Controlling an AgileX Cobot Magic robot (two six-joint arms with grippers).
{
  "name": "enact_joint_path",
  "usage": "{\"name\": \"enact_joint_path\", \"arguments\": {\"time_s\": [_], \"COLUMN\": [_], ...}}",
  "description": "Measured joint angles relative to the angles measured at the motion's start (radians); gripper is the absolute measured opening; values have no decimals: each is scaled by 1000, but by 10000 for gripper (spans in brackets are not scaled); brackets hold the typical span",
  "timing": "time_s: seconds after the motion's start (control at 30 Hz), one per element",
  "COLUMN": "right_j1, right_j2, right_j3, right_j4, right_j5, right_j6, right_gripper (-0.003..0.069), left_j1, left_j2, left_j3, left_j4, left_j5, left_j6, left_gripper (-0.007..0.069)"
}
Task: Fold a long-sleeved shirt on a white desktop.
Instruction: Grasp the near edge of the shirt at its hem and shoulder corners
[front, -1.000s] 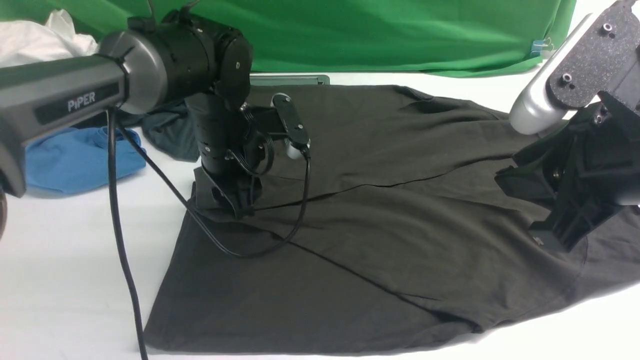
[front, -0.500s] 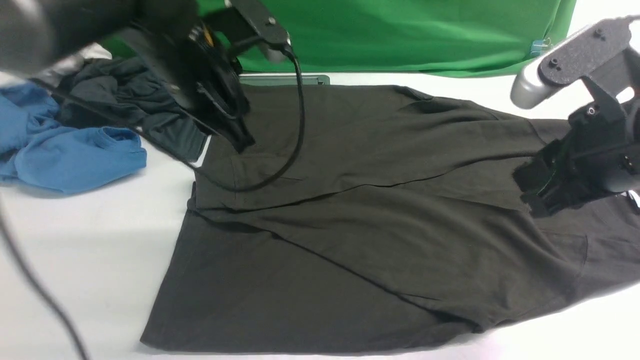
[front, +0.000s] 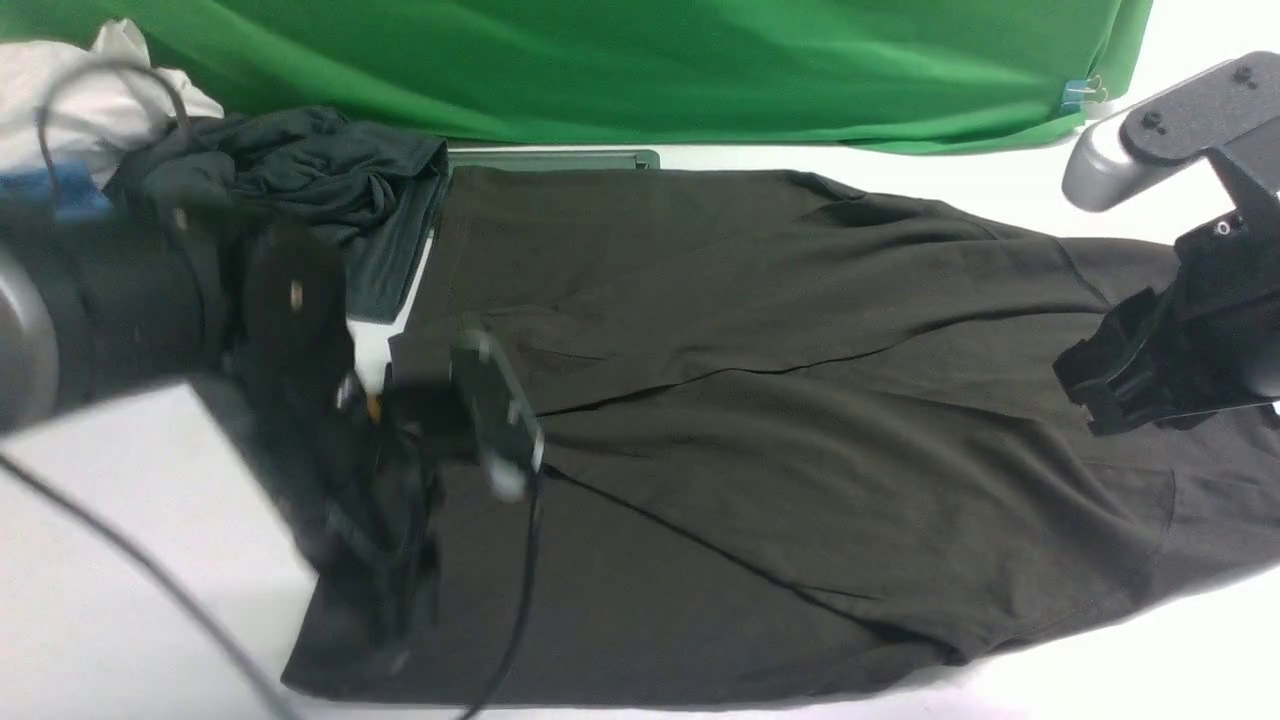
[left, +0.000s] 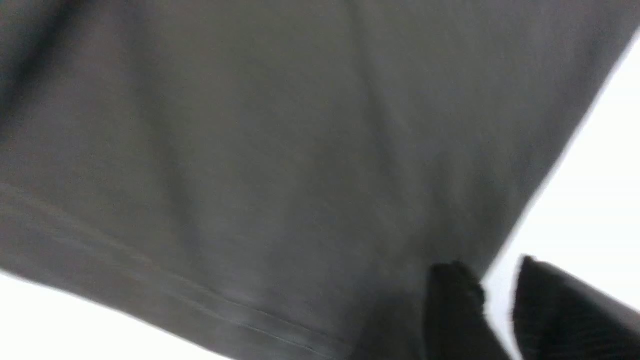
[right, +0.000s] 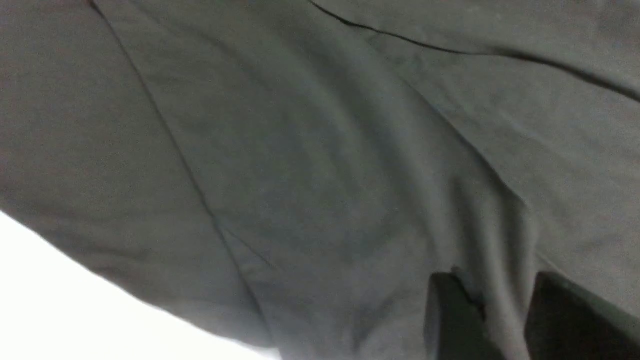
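The long-sleeved shirt (front: 780, 420) lies spread flat across the white desktop (front: 90, 640), with layers folded over its middle. My left gripper (front: 385, 610) is motion-blurred, low over the shirt's near-left hem corner. In the left wrist view its fingers (left: 452, 300) stand apart at the shirt's side edge (left: 300, 175), bare table showing in the gap of the left gripper (left: 492, 267). My right gripper (front: 1090, 400) hovers over the shirt's right part. Its jaws (right: 500, 280) are apart, a soft ridge of shirt fabric (right: 310, 165) running beneath the gap.
A smaller greenish-black garment (front: 310, 180) is bunched at the back left beside a white cloth (front: 70, 80); a bit of blue garment (front: 60, 185) shows behind my left arm. A grey hatch (front: 560, 158) lies behind the shirt. A green backdrop (front: 650, 60) closes the far side.
My left arm lifted off the shirt's left edge, swung to the back left, then came down fast to the near-left hem corner. My right gripper has sunk a little over the shirt.
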Motion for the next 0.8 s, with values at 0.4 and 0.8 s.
{"name": "enact_joint_path", "arguments": {"time_s": [0.4, 0.8], "right_j1": [0, 0], "right_j2": [0, 0], "right_j3": [0, 0], "right_j4": [71, 76], "right_j5": [-23, -22], "right_j6": [-3, -6], "right_gripper": [242, 242], "left_j1": [1, 1], "left_j2": [-19, -103], "left_j3": [217, 214], "left_j4": [202, 260], "left_j5": [-311, -364], "left_j6": [241, 90], "left_gripper": [519, 34]}}
